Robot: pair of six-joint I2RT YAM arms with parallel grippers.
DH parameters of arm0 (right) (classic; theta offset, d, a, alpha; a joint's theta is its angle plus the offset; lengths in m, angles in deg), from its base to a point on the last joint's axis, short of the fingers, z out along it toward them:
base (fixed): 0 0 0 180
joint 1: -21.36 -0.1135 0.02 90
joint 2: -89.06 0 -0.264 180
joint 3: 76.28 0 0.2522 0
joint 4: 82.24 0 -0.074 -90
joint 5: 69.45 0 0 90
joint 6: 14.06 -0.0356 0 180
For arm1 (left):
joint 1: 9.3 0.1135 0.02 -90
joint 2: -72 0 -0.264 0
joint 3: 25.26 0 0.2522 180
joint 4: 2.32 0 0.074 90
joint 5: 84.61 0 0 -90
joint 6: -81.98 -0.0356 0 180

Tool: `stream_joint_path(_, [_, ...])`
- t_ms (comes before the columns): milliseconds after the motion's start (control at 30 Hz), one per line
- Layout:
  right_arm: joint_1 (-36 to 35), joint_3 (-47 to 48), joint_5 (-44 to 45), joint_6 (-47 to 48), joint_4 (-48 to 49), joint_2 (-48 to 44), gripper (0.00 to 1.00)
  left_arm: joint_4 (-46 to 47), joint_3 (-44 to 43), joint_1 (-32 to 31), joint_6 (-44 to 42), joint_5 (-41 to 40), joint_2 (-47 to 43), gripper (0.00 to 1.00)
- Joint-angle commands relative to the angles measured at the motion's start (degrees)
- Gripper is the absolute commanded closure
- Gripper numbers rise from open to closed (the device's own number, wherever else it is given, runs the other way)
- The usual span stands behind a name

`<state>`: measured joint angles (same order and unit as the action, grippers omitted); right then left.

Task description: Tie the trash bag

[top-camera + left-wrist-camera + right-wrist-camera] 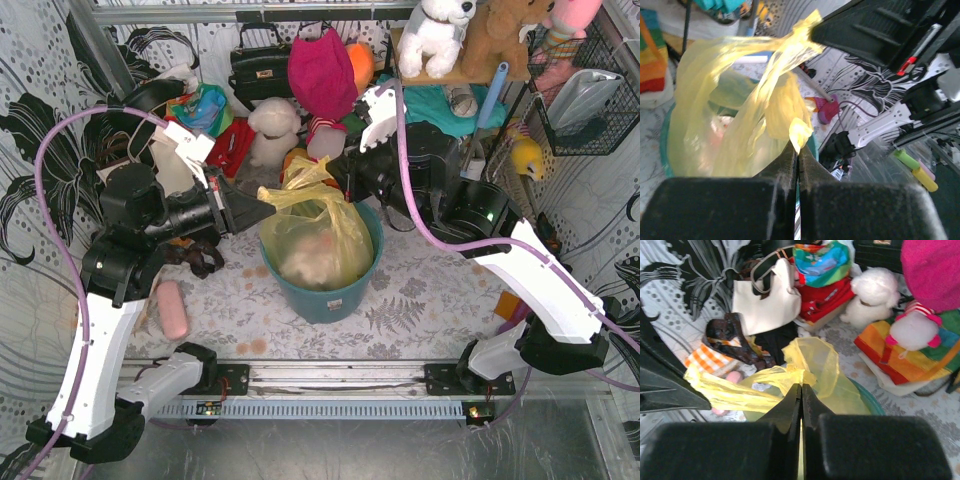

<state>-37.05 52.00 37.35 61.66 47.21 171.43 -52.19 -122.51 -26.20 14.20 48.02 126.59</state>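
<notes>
Now bag edge in L gripper.

The trash bag hides the inside of the teal bin from you, and the bag's contents show only as a pale blur.

The desk, covered in pale leaf-patterned cloth, carries a teal round plastic bin. To the left of the bin lie a pink oblong soft item and a dark brown crumpled bundle. Behind the bin sits a white plush toy. A small orange piece lies to the bin's right.
</notes>
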Motion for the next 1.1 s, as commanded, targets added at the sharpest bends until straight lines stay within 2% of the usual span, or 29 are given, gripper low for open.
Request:
stream_joint_path(0, [-0.03, 3.26, -6.46, 0.44, 7.33, 1.74, 1.00, 12.42, -2.28, -0.40, 6.09, 7.16, 1.24, 0.96])
stream_joint_path(167, [0.05, 12.46, -13.52, 0.18, 9.92, 8.35, 1.00, 30.67, -3.00, -3.77, 17.20, 11.40, 4.35, 0.96])
stream_joint_path(267, [0.05, 17.62, -16.49, 0.27, 10.89, 11.68, 1.00, 34.58, -6.91, -9.53, 17.64, 10.34, 7.87, 0.96])
stream_joint_path(400, [-0.01, 21.93, -18.07, 0.35, 12.30, 14.46, 1.00, 27.35, -17.34, -19.78, 10.24, 5.41, 14.60, 0.96])
stream_joint_path(533, [0.05, 24.77, -19.77, 0.22, 13.52, 15.77, 1.00, 22.98, -28.29, -25.78, 5.95, 3.83, 21.10, 0.96])
stream_joint_path(733, [-0.03, 29.00, -23.00, 0.48, 13.51, 18.38, 1.00, 18.67, -37.60, -28.45, 2.40, 0.36, 27.12, 0.96])
stream_joint_path(900, [0.34, 31.98, -25.93, 0.00, 13.69, 20.45, 1.00, 17.68, -40.30, -28.80, 0.26, -3.98, 29.33, 0.96])
stream_joint_path(1067, [0.81, 29.39, -21.61, 1.39, 12.16, 19.42, 1.00, 13.57, -40.53, -28.88, -4.08, -9.59, 29.38, 0.96])
